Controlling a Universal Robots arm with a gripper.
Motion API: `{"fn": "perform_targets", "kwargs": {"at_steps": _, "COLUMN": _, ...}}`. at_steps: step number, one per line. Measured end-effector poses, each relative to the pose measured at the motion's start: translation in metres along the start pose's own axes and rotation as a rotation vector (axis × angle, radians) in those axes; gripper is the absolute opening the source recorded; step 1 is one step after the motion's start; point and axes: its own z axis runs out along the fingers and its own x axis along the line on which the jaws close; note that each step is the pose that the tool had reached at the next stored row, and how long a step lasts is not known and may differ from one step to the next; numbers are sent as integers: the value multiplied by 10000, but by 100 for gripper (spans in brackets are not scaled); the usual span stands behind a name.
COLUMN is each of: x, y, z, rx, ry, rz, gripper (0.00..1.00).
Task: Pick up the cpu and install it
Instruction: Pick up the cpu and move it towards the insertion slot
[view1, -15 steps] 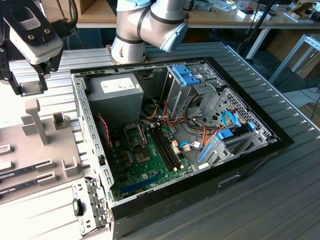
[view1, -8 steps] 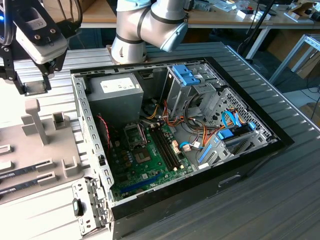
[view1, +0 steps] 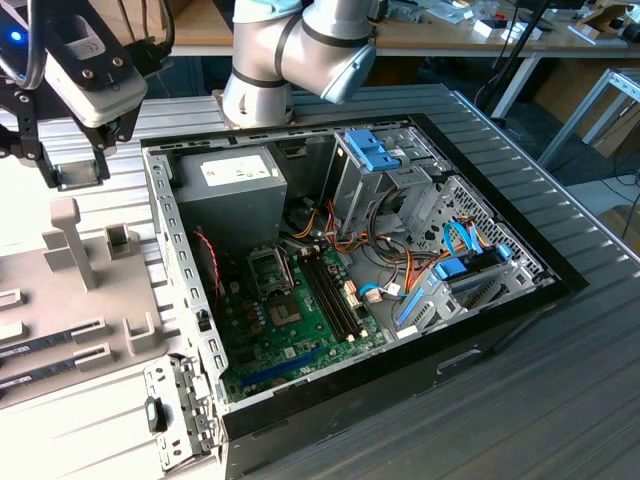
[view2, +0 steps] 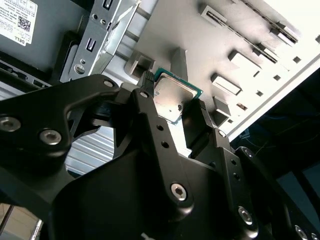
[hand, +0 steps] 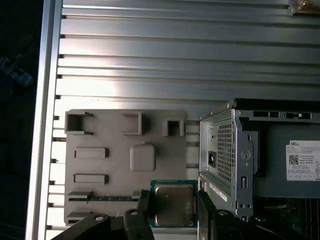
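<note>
The cpu (hand: 173, 204) is a small square chip with a silver-grey top and a thin green rim, and my gripper (hand: 174, 202) is shut on it, one black finger (hand: 144, 202) on each side. The second wrist view has the same grip: the cpu (view2: 172, 97) sits between the fingertips of the gripper (view2: 174, 96). In the exterior view the gripper (view1: 78, 168) hangs at the upper left, above the grey parts holder (view1: 60, 290) and outside the open computer case (view1: 330, 260). Inside the case lies the green motherboard (view1: 300, 325) with its socket (view1: 268, 268).
The grey parts holder (hand: 125, 155) carries slots and raised blocks on a ribbed aluminium table (hand: 175, 50). The case holds a power supply (view1: 228, 185), blue drive bays (view1: 375, 150) and cable bundles (view1: 400, 270). The case's metal wall (hand: 227, 150) stands close beside the held chip.
</note>
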Motion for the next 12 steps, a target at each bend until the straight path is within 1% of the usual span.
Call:
{"fn": "perform_targets", "kwargs": {"at_steps": 11, "x": -102, "y": -3, "z": 3, "rx": -1, "ry": -1, "rz": 0, "gripper": 47}}
{"fn": "perform_targets", "kwargs": {"at_steps": 12, "x": -119, "y": -4, "z": 4, "rx": 0, "ry": -1, "rz": 0, "gripper": 47}}
